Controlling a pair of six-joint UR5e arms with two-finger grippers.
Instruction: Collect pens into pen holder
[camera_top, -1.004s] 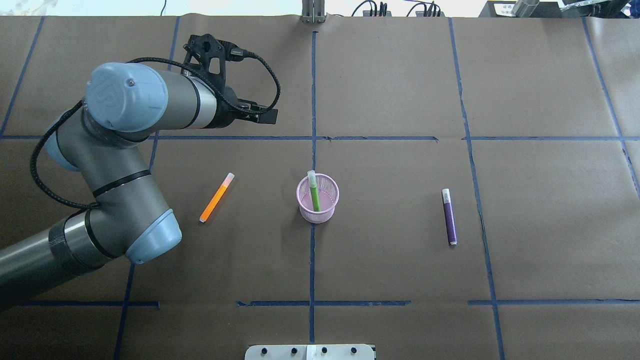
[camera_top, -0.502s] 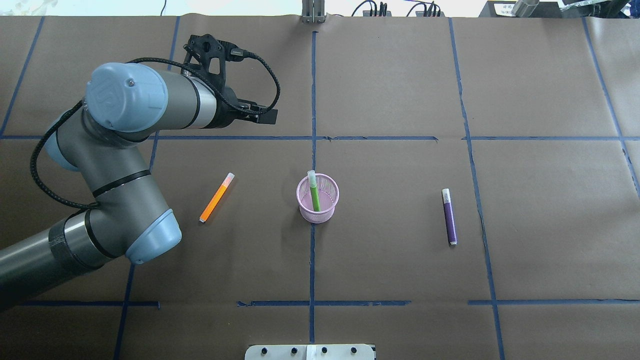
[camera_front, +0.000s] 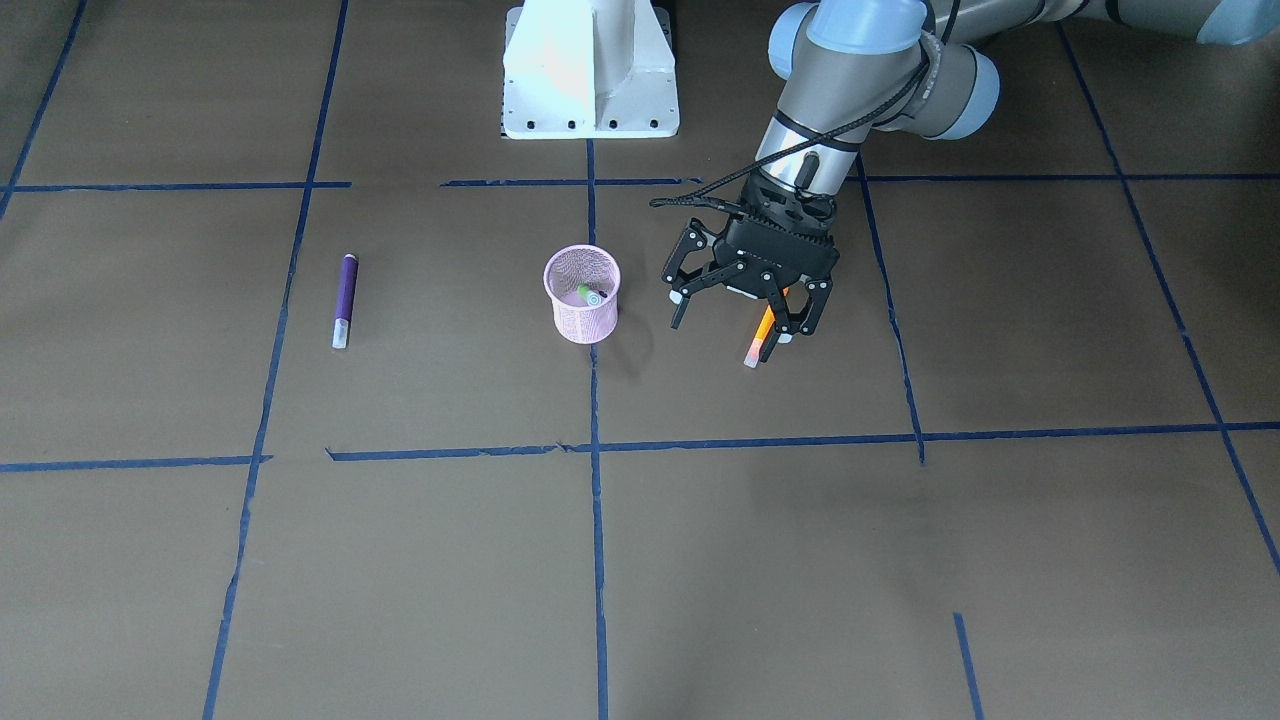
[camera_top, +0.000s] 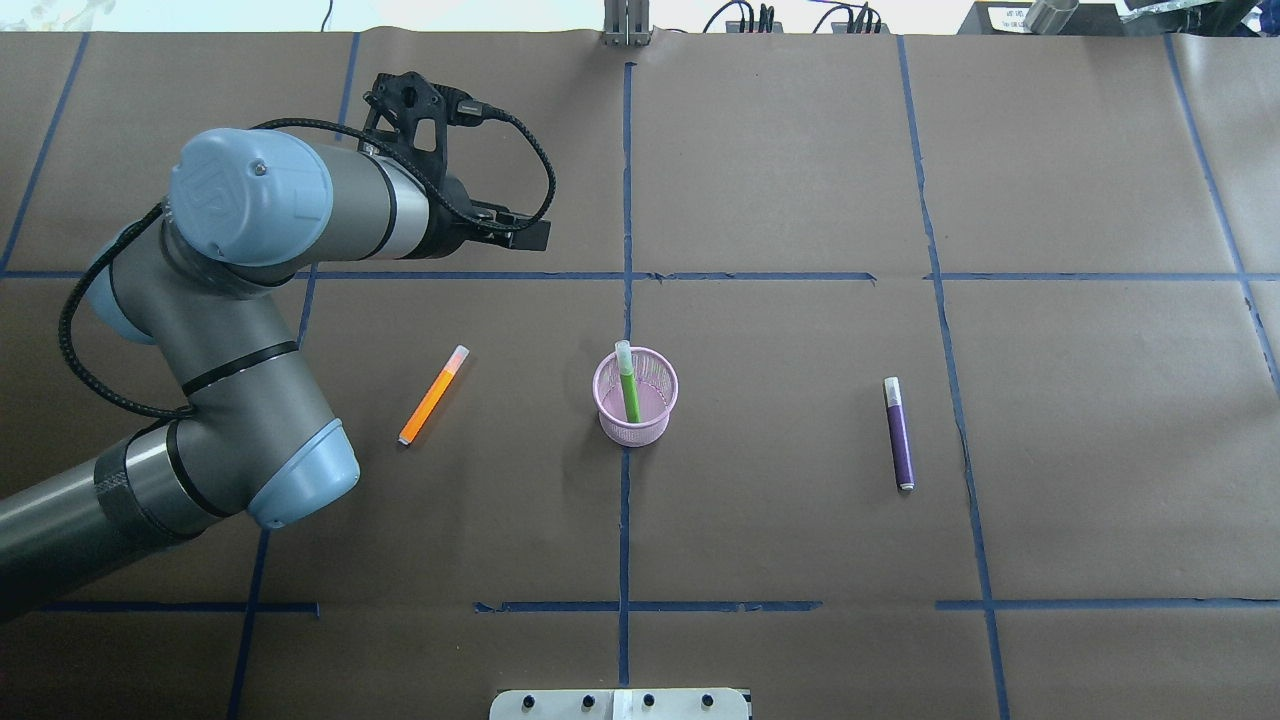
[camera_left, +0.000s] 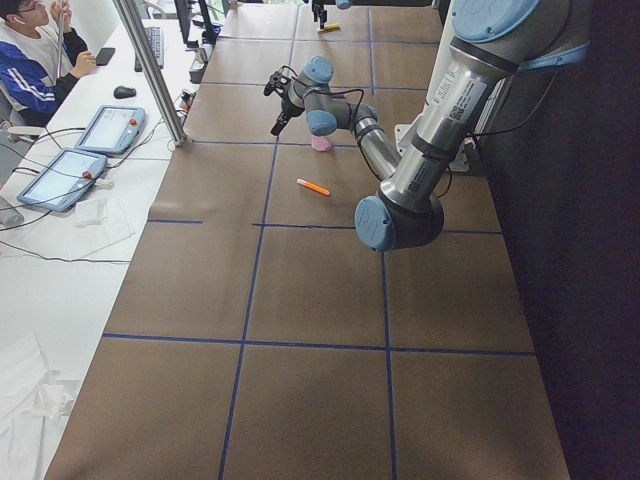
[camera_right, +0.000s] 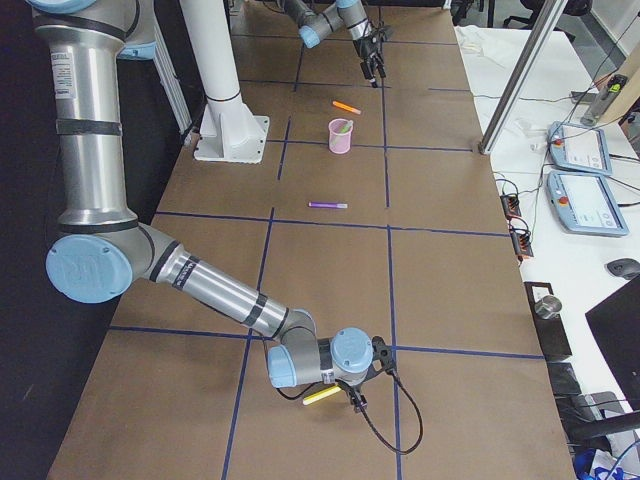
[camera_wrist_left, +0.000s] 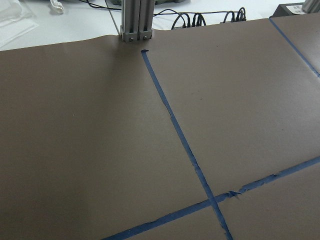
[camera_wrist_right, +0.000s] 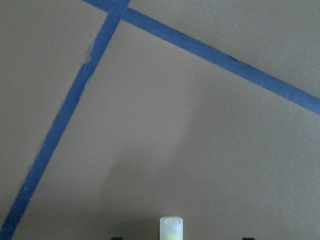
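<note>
Pink mesh pen holder (camera_top: 628, 432) (tapered) holds green pen (camera_top: 629, 392).

The table (camera_top: 800, 180) is covered in matt brown paper, faintly creased, with strips of blue tape (camera_top: 625, 520) torn rough at some edges. The pen holder (camera_top: 650, 430) is pink wire mesh under a solid, smooth rim. The orange pen (camera_top: 432, 396), purple pen (camera_top: 898, 435) and green pen (camera_top: 628, 385) look like smooth plastic, each with a pale translucent cap. The left arm (camera_top: 230, 300) has satin grey metal tubes and glossy pale-blue joint covers. The left gripper (camera_front: 740, 326) is matt black, and its cable (camera_top: 63, 330) is braided.
</note>
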